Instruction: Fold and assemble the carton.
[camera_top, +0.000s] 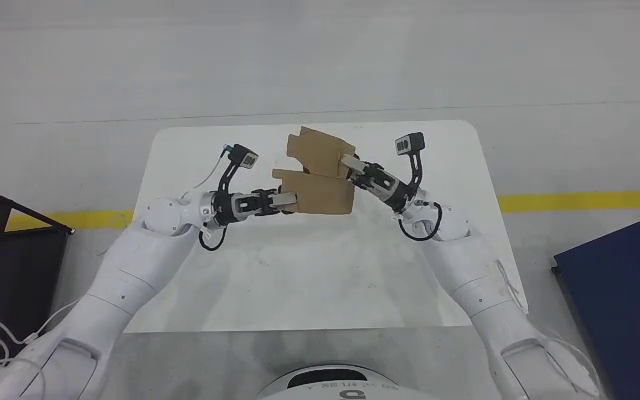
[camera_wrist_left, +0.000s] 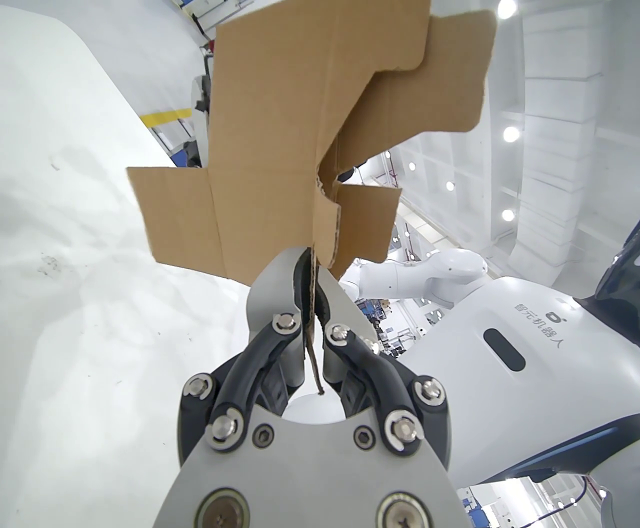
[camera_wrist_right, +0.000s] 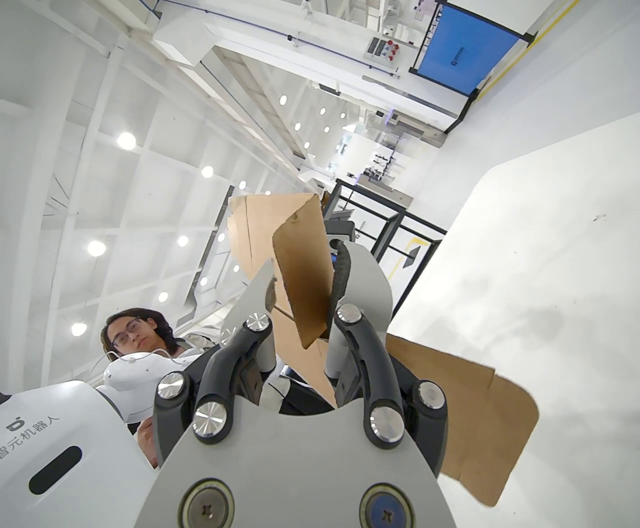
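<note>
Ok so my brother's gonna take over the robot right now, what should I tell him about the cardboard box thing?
Left pincer: shut on one edge of the carton.
Right pincer: at a flap on the carton's other side; grip unclear.
Carton: held up over the far half of the table, between both arms.
Done: carton is lifted and looks partly opened out of flat.
Left: the flaps stick out loose, so fold them in and close it up.
</note>
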